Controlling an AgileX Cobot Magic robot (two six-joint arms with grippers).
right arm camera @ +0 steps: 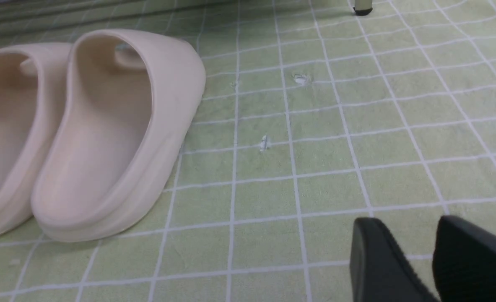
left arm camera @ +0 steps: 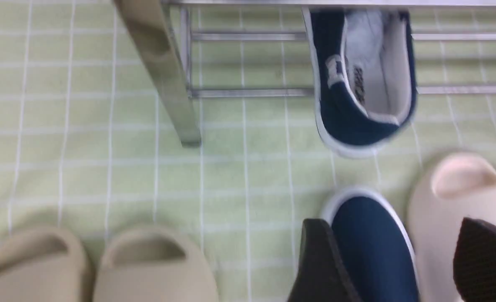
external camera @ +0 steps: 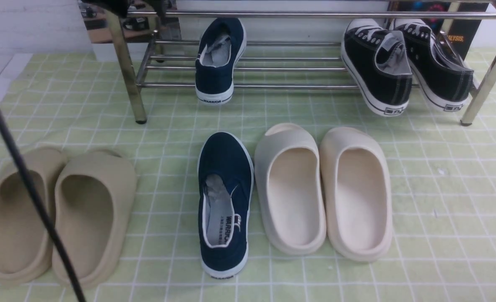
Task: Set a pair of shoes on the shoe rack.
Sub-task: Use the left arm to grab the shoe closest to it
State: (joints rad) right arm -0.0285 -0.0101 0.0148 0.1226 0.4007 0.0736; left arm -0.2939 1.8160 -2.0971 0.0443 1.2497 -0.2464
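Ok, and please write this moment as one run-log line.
navy shoe: on lower rack rods | other navy shoe: on floor cloth | left claw: open, empty | right claw: open, empty

I am receiving an evenly lit front view, with pale glare running along the shoe rack [external camera: 273, 15]. In the left wrist view I am seeing soft blur over the beige slippers [left arm camera: 147, 268]. In the right wrist view I am noting dimmer light, shadow beneath the rack and blurred dark jaws.
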